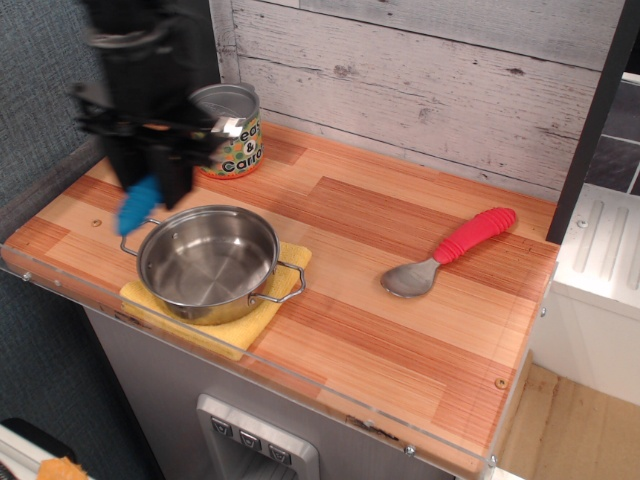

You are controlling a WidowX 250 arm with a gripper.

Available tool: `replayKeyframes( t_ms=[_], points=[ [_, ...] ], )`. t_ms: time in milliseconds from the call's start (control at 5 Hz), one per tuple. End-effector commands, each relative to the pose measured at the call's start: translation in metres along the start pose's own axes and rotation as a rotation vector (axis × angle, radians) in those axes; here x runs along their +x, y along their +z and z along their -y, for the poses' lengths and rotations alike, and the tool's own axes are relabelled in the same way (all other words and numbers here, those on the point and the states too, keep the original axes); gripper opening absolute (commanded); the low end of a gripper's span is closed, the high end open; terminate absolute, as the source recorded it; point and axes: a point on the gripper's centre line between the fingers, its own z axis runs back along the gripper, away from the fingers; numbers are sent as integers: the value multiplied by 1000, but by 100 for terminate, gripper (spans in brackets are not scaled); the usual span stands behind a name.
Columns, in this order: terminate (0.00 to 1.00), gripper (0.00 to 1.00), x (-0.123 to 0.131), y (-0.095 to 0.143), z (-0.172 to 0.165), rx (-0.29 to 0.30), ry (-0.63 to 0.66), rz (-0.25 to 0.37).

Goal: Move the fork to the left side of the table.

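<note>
Gripper at upper left of frame, clamped on fork, blue handle hanging down above table, left of pot. Spoon right of centre.

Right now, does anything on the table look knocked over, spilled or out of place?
Nothing stands out. The can is upright, the pot sits level on its yellow cloth, and the red spoon lies flat. The fork hangs in the gripper.

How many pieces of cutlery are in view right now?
2. The fork, blue handle showing, hangs in the gripper jaws over the table's left end; the red-handled spoon lies at right.
</note>
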Motion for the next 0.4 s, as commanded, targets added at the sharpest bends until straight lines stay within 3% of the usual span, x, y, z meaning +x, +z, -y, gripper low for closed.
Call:
replayKeyframes(
  t_ms=[0,200],
  points=[
    [0,0,5,8,-53,71,29,26],
    [0,0,8,0,-68,92,-1,32]
  ],
)
